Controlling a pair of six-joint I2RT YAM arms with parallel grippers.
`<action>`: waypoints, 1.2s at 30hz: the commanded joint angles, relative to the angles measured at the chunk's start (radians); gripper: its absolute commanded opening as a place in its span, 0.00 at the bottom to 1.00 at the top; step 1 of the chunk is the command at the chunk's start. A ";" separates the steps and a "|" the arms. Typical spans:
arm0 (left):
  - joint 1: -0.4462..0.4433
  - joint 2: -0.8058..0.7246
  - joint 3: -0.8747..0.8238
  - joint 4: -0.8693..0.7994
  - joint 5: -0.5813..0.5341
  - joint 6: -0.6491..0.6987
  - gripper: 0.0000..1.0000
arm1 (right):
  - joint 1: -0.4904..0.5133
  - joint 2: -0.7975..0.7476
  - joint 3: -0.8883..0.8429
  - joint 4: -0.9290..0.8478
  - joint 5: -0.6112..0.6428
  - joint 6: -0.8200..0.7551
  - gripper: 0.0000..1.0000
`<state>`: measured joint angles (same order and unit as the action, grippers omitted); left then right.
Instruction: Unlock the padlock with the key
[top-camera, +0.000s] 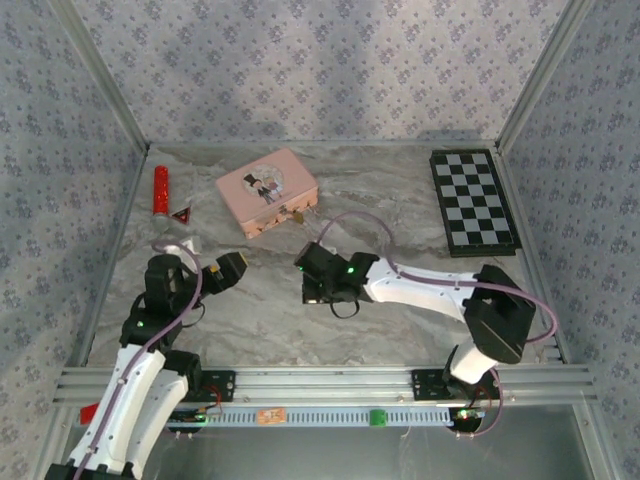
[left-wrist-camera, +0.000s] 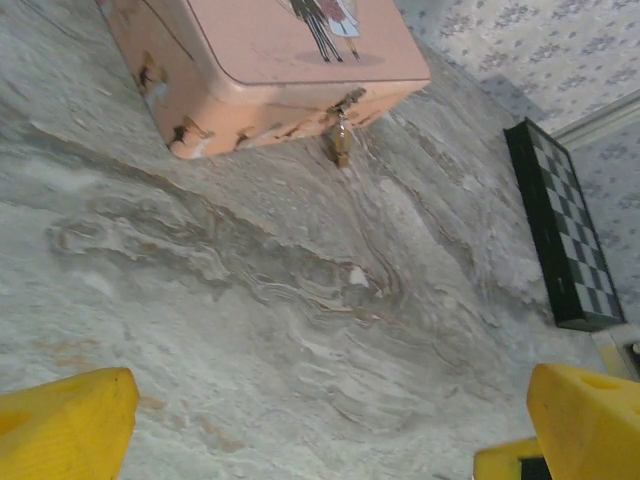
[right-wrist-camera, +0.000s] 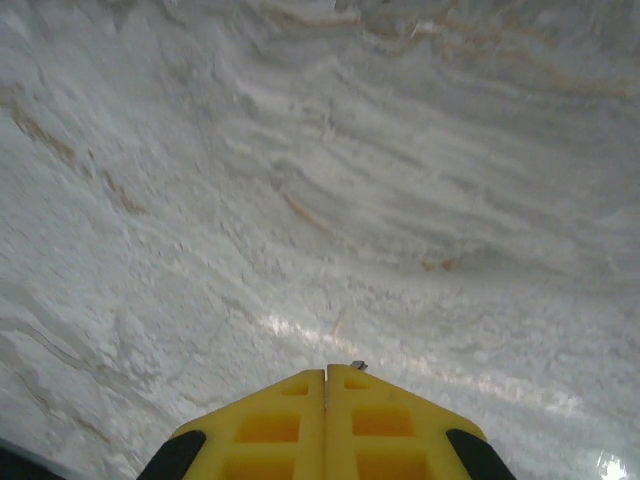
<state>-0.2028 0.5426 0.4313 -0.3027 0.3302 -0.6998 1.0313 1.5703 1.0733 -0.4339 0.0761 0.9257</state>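
Note:
The tiny brass padlock hangs from the clasp on the front of the pink tin and rests against the table; from above the padlock sits at the tin's near right corner. My left gripper is open, its yellow fingers far apart over bare marble, well short of the padlock. My right gripper is shut, tips pressed together close above the table. A small metal tip of the key pokes out beside them. From above, the right gripper points down at mid-table, below the tin.
A black-and-white chessboard lies at the back right. A red tube and a small red triangle lie at the back left. Patterned walls enclose the marbled table on three sides.

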 joint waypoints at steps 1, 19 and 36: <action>-0.039 0.033 -0.023 0.200 0.067 -0.096 0.98 | -0.046 -0.068 -0.038 0.192 0.013 -0.030 0.00; -0.221 0.342 0.034 0.553 0.031 -0.606 0.99 | -0.246 -0.101 0.024 0.391 -0.203 -0.230 0.00; -0.318 0.384 0.079 0.573 -0.091 -0.872 0.98 | -0.185 0.012 0.064 0.603 -0.331 -0.198 0.00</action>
<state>-0.5175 0.9195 0.4801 0.2077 0.2489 -1.5227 0.8257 1.5719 1.0882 0.1295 -0.2260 0.7364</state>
